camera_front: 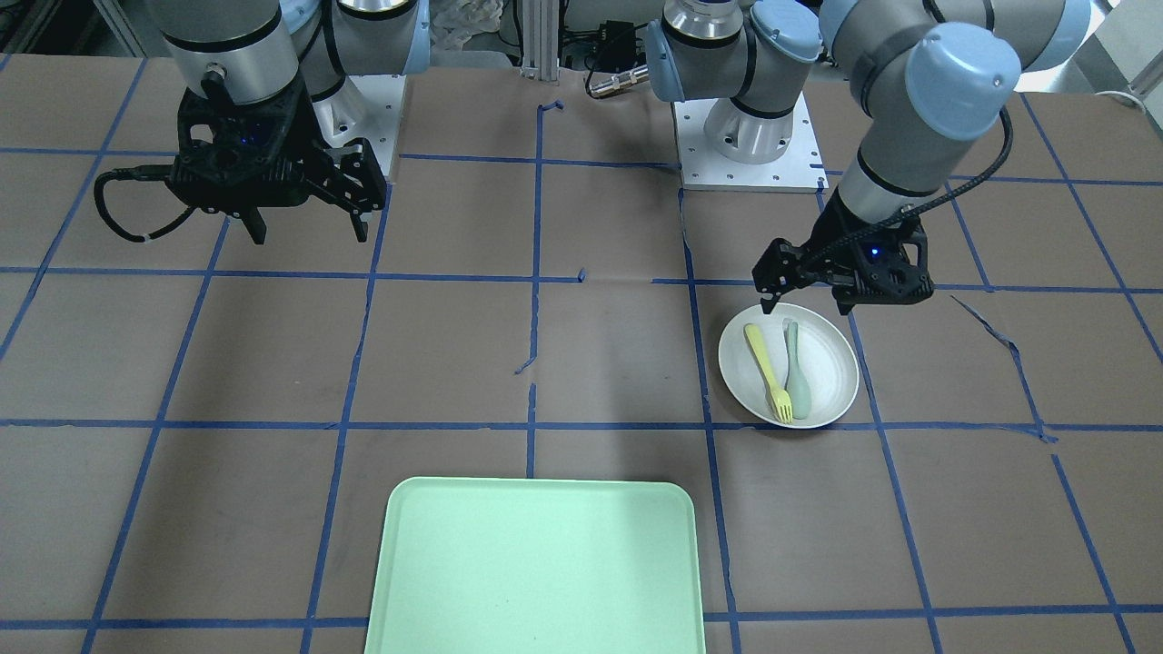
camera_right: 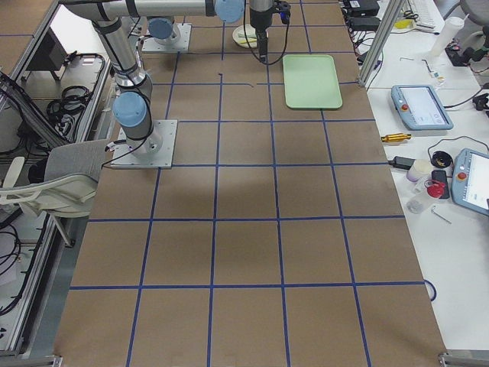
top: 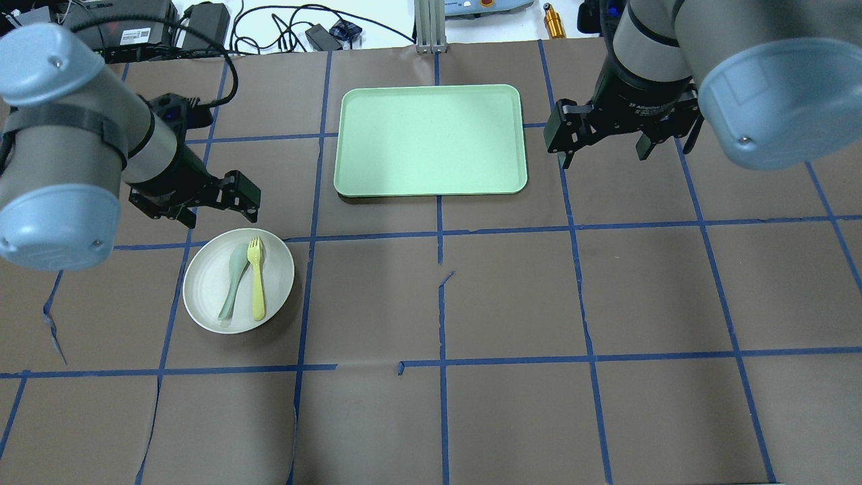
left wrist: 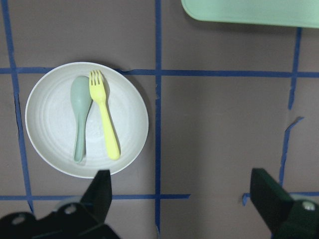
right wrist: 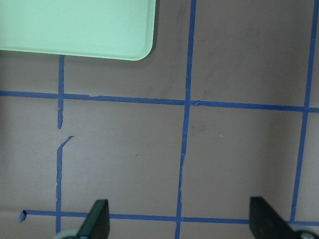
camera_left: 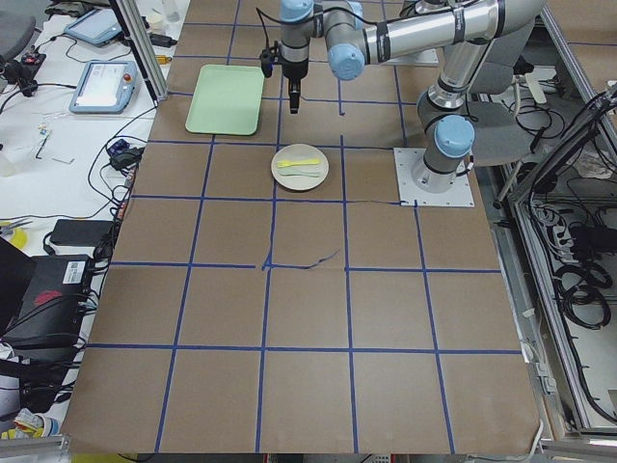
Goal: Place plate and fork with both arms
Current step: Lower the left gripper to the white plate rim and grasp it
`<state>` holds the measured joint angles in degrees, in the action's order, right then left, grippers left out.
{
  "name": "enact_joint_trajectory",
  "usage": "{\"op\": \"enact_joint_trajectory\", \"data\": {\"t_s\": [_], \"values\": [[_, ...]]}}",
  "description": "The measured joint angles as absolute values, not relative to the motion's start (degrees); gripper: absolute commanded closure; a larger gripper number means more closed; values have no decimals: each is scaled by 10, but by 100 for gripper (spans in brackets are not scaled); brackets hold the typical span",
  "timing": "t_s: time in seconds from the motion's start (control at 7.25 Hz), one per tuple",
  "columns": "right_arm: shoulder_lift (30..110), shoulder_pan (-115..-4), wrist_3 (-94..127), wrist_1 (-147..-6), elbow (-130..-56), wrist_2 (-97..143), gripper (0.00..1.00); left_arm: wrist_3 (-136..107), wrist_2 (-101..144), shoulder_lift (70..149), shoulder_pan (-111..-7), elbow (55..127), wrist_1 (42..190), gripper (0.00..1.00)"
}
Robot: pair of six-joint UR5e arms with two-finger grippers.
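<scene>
The white plate (camera_front: 825, 386) lies on the brown table on my left side, and it also shows in the overhead view (top: 205, 286) and the left wrist view (left wrist: 50, 124). On it lie the pale-yellow fork (camera_front: 769, 373) (top: 256, 283) (left wrist: 106, 128) and a grey-green spoon (camera_front: 798, 374) (top: 233, 281) (left wrist: 79, 117), side by side. My left gripper (camera_front: 807, 305) (top: 217, 212) (left wrist: 182, 194) is open and empty. It hovers just past the plate's rim on the tray's side. My right gripper (camera_front: 309, 232) (top: 604, 153) (right wrist: 179, 219) is open and empty, beside the tray and far from the plate.
The mint-green tray (top: 431, 138) (camera_front: 536, 572) lies flat at the far middle of the table with nothing on it. One corner of the tray shows in the right wrist view (right wrist: 75, 25). Blue tape lines grid the table. Cables and devices lie beyond the far edge.
</scene>
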<state>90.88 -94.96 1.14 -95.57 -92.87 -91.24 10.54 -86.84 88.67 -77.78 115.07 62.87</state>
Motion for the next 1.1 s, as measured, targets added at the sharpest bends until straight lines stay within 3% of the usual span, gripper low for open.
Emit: {"op": "enact_joint_trajectory", "data": {"t_s": [0.28,0.41,0.55,0.69,0.97,1.1], "values": [[908,-950,12,-955,-930,-912,0,210,-853,914,-678,1258,498,15],[907,-950,12,-955,-931,-912,0,231,-848,932,-650,1281,471,17],[907,-951,12,-955,-931,-912,0,239,-847,951,-637,1292,447,30],[907,-951,12,-955,-931,-912,0,243,-848,971,-632,1300,414,36],[907,-951,12,-955,-931,-912,0,245,-850,1001,-628,1308,370,88],[907,-951,12,-955,-931,-912,0,245,-851,1007,-628,1306,365,100]]}}
